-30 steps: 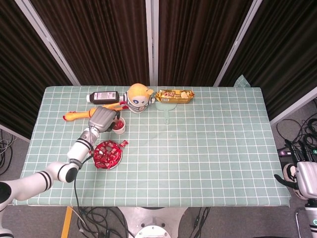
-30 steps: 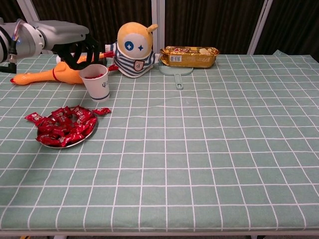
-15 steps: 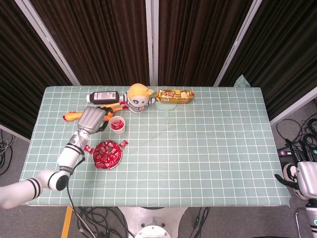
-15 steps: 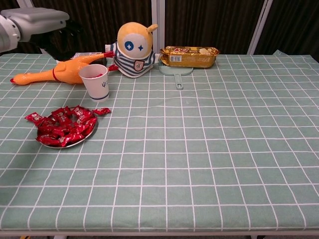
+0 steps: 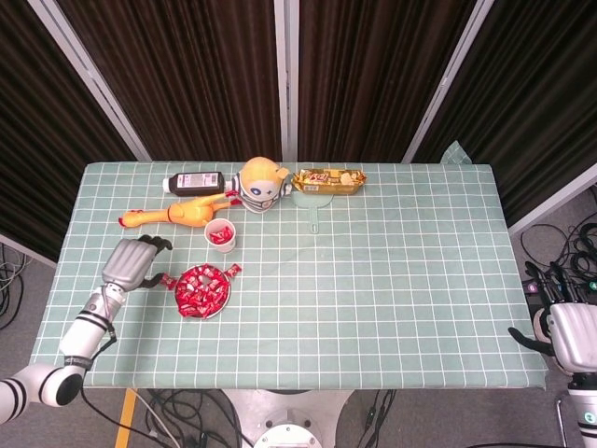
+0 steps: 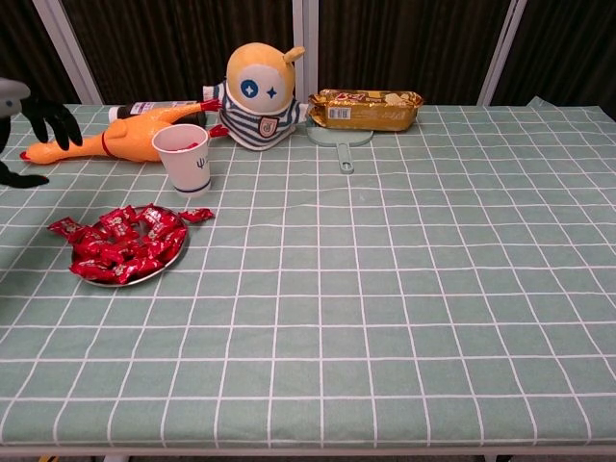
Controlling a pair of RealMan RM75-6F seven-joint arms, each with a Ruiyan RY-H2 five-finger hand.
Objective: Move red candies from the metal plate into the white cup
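Saw left hand (image 5: 131, 263) spread, empty, left of metal plate (image 5: 220, 306) heaped with red candies (image 5: 201, 289). Noted white cup (image 5: 221, 233) just beyond, near rubber chicken (image 5: 173, 214), plush doll (image 5: 258, 184), bottle (image 5: 196, 182). Checked-cloth desk (image 5: 392, 271); dark curtains (image 5: 373, 75). Right hand (image 5: 571, 334): could not tell.

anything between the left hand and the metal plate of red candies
In the head view, one stray red wrapped candy lies on the tablecloth between the left hand and the round metal plate of red candies; otherwise bare cloth.
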